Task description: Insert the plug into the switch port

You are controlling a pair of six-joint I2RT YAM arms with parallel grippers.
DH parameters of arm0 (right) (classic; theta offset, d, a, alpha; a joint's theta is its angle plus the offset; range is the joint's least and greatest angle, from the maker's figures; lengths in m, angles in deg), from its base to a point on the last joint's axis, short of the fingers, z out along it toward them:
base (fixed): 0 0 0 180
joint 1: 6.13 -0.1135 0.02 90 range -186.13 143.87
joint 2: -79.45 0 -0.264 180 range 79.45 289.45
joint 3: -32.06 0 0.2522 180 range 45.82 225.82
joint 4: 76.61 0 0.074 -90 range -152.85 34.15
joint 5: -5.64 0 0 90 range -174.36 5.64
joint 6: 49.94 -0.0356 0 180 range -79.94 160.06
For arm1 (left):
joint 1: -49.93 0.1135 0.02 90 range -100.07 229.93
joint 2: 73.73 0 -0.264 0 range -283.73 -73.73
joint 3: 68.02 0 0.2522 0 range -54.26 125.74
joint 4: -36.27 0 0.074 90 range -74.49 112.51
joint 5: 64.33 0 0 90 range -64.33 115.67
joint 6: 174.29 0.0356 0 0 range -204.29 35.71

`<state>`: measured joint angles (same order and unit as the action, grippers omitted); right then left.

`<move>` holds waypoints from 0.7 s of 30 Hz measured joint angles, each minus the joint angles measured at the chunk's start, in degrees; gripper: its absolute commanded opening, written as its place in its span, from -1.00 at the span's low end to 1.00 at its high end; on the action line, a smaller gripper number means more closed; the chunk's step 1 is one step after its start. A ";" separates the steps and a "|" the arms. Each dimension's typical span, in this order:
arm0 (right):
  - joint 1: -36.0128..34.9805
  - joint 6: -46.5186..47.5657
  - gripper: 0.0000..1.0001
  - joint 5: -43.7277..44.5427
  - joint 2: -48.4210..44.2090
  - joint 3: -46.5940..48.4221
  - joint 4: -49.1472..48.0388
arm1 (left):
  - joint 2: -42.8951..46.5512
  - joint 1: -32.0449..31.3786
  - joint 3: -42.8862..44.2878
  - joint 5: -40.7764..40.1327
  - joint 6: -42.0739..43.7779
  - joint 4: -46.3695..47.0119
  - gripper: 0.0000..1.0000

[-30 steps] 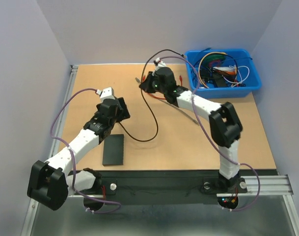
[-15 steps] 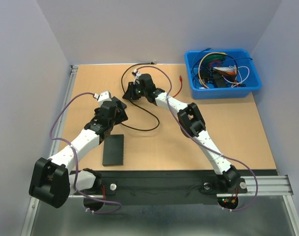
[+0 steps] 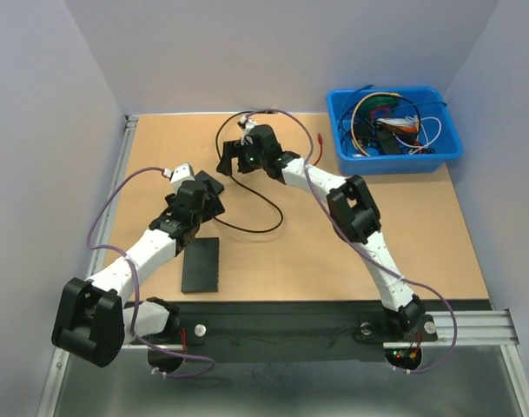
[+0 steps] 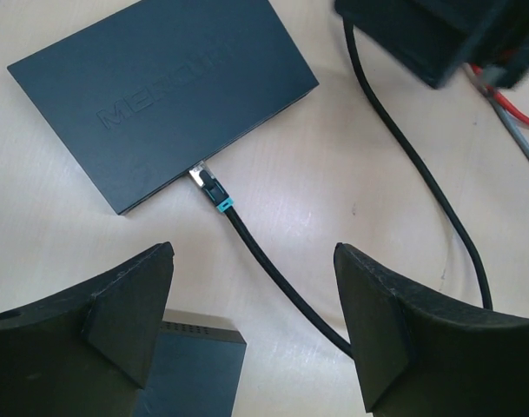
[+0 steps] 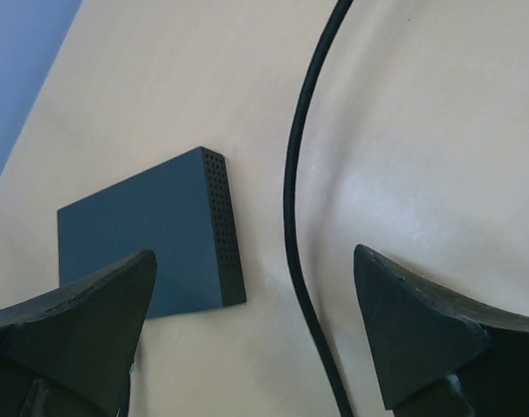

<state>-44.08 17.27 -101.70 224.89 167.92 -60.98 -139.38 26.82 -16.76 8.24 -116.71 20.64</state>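
The switch (image 4: 160, 87), a flat dark box with raised lettering, lies at the upper left of the left wrist view. The plug (image 4: 214, 195), with a clear tip and teal boot, lies on the table with its tip touching the switch's side face. Whether it sits in a port I cannot tell. Its black cable (image 4: 281, 287) runs between the fingers of my open left gripper (image 4: 254, 252), which hovers above it. In the top view that left gripper (image 3: 208, 198) hides the plug. My right gripper (image 3: 236, 162) stands open too. The cable (image 5: 290, 217) passes loosely between the fingers of the right gripper (image 5: 254, 261).
A second dark box with vent holes (image 4: 195, 365) lies under my left gripper. A flat black box (image 3: 201, 264) lies by the left forearm. A blue bin (image 3: 394, 162) of wires stands back right, with a red wire (image 3: 316, 148) beside it.
My right arm swung left from near the bin with the cable, then opened and let it go. The cable loop now lies further left. The left arm has hardly moved.
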 measured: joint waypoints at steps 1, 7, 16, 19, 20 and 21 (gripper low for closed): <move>0.00 0.35 1.00 0.52 -2.14 -1.81 0.20 | -0.35 0.11 -0.04 -0.13 -0.17 -0.02 0.73; -0.15 2.91 0.79 4.94 -19.63 -16.90 -0.81 | -0.94 5.86 -2.99 3.72 -1.36 2.47 0.71; -2.58 3.98 0.01 4.42 -23.71 -28.81 -2.56 | -5.49 13.70 -7.17 10.91 -2.49 6.99 0.68; -3.39 3.69 -0.01 2.25 -18.82 -28.76 -2.23 | -6.67 14.84 -7.17 12.87 -2.97 8.48 0.68; -3.63 3.54 -0.01 1.86 -17.31 -28.57 -2.03 | -6.80 15.26 -7.17 13.46 -3.21 9.09 0.68; -3.89 3.41 0.00 1.38 -15.50 -28.15 -1.57 | -6.82 15.50 -7.17 13.97 -3.41 9.55 0.68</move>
<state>-47.98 20.68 -100.32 209.40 139.77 -62.55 -146.20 42.31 -23.93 22.21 -120.12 30.19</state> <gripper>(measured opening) 0.497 0.840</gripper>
